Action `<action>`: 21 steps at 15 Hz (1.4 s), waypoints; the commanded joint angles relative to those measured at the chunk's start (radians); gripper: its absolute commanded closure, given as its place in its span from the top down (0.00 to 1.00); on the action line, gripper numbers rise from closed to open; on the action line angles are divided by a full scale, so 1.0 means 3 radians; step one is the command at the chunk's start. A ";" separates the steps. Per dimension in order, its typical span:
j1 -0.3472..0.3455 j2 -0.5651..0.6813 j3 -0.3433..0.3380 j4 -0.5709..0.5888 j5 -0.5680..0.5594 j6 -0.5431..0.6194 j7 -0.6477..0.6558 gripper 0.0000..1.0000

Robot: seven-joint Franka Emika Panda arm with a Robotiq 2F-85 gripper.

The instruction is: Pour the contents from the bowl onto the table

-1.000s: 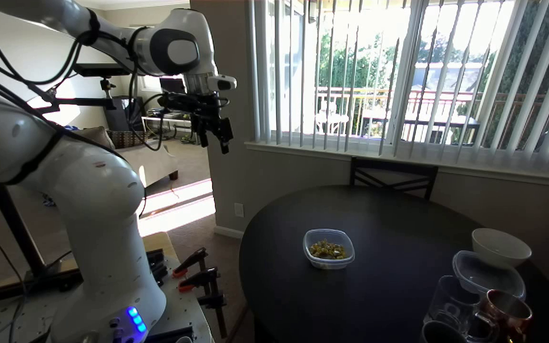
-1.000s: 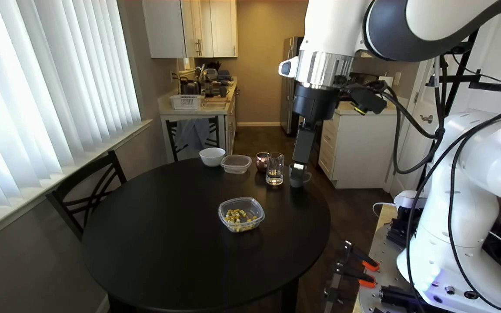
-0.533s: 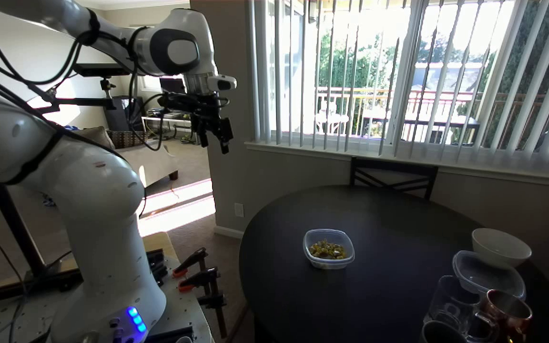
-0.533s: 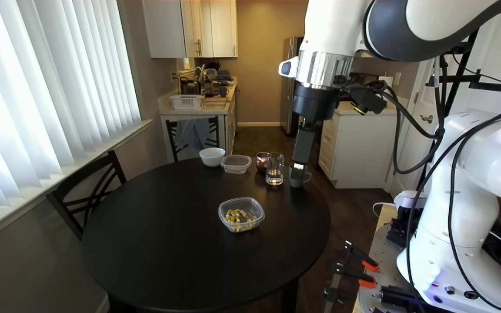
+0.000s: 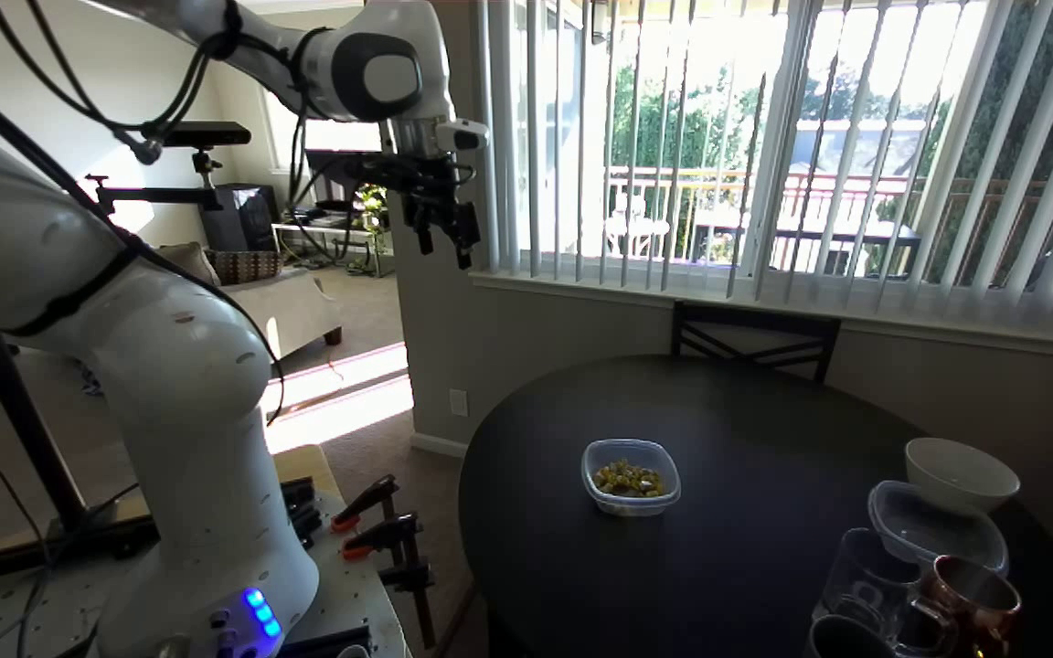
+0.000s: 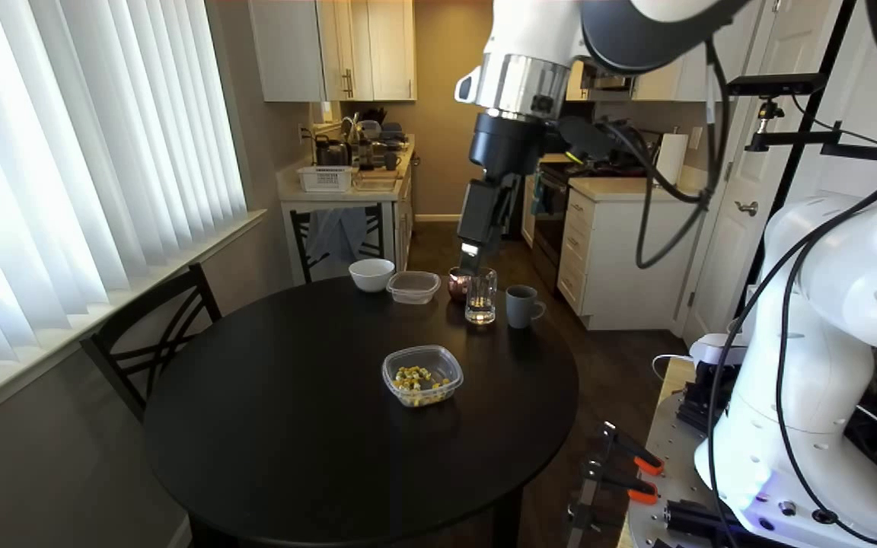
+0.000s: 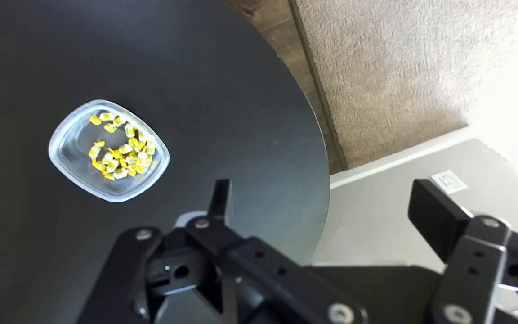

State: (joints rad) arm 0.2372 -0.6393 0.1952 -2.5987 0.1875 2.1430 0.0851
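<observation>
The bowl is a small clear plastic container with a pale rim; it shows in both exterior views [image 5: 630, 507] [image 6: 432, 356] and in the wrist view [image 7: 115, 198]. It sits upright on the round black table [image 5: 746, 411]. The contents, yellow and whitish bits, lie inside it in both exterior views [image 5: 627, 479] [image 6: 414, 377] and the wrist view [image 7: 124, 159]. My gripper [image 5: 446, 253] is high above and to the side of the bowl, near the table's edge. In the wrist view my gripper [image 7: 319, 191] is open with its fingers wide apart and nothing between them.
A white bowl [image 6: 371, 275], a clear container [image 6: 413, 289], a copper mug [image 5: 974, 594], a glass mug [image 6: 481, 298] and a grey mug [image 6: 521, 307] stand together on another part of the table. A chair [image 5: 755, 334] is by the window wall. Clamps [image 5: 389, 525] hang on the robot's stand.
Over the last half second my gripper has moved up, and toward the table side in an exterior view. Before that it was still. The bowl and its contents have not moved.
</observation>
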 commanded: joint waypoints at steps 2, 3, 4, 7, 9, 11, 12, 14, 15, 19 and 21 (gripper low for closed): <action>-0.0132 0.1042 -0.0072 0.0840 -0.0040 -0.0408 0.0149 1.00; -0.0180 0.1204 -0.0031 0.0927 -0.0136 -0.0458 0.0251 1.00; -0.0234 0.1342 0.0022 0.0963 -0.0260 -0.0439 0.0403 1.00; -0.0306 0.1712 0.0065 0.1121 -0.0596 -0.0549 0.0863 1.00; -0.0323 0.1875 0.0010 0.1257 -0.0711 -0.0616 0.1091 1.00; -0.0357 0.1894 -0.0035 0.1283 -0.1028 -0.0412 0.1329 1.00; -0.0369 0.1915 -0.0050 0.1335 -0.1212 -0.0402 0.1462 1.00; -0.0340 0.1917 -0.0072 0.1304 -0.1074 -0.0433 0.1302 1.00; -0.0350 0.1918 -0.0082 0.1330 -0.1114 -0.0434 0.1332 1.00; -0.0275 0.1838 -0.0019 0.1254 -0.1159 -0.0344 0.1163 1.00; -0.0237 0.1874 0.0010 0.1144 -0.1289 -0.0069 0.0990 1.00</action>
State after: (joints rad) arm 0.1459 -0.0645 0.1803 -2.2007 -0.1541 2.0331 0.4475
